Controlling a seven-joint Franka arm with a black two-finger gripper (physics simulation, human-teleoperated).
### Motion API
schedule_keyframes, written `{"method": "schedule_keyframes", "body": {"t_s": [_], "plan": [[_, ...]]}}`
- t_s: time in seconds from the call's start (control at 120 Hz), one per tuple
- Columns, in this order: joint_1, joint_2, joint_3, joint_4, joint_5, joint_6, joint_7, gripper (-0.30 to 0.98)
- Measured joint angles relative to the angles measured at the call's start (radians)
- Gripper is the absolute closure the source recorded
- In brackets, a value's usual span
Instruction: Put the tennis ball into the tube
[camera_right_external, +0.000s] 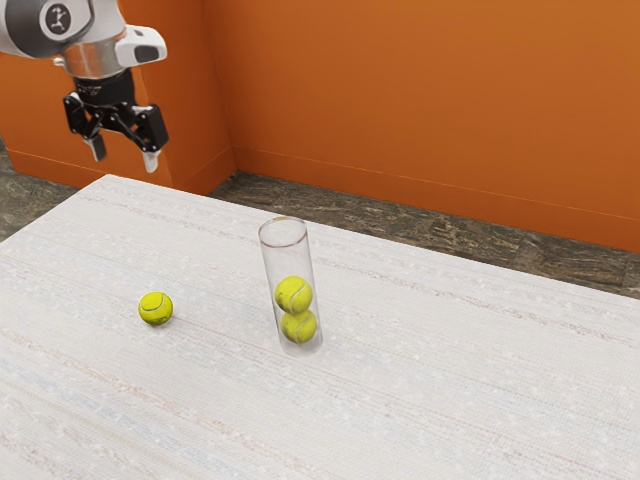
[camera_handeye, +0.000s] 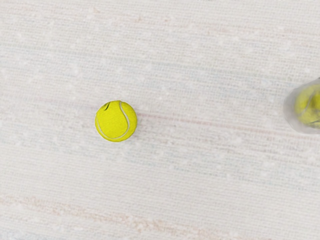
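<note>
The tube (camera_right_external: 290, 258) stands upright holding two balls (camera_right_external: 294, 295); well apart from it lies one tennis ball (camera_right_external: 156, 309); higher than it, the gripper (camera_right_external: 124, 156) hangs released

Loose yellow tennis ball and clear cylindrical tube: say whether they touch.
Apart. The exterior view shows white, faintly striped tabletop between the loose yellow tennis ball and the clear cylindrical tube; the wrist view shows a gap too.

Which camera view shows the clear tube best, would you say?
The exterior view, because the whole tube stands there from mouth to base, with two balls stacked inside. In the wrist view, the picture's edge cuts the tube off.
</note>
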Motion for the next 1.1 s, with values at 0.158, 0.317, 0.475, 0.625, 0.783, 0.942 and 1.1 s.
{"method": "schedule_keyframes", "body": {"t_s": [0.158,0.317,0.475,0.625,0.783,0.942,1.1], "plan": [[0.056,-0.003,0.0,-0.007,-0.001,0.008,-0.019,0.0],[0.216,0.127,-0.042,-0.009,-0.059,0.038,-0.033,0.0],[0.347,0.266,-0.12,-0.08,-0.113,0.136,-0.04,0.0],[0.402,0.365,-0.132,-0.134,-0.169,0.236,-0.031,0.0],[0.452,0.445,-0.138,-0.151,-0.221,0.326,0.001,0.0],[0.452,0.499,-0.149,-0.15,-0.23,0.417,0.046,0.0],[0.451,0.544,-0.15,-0.148,-0.232,0.506,0.09,0.0]]}}
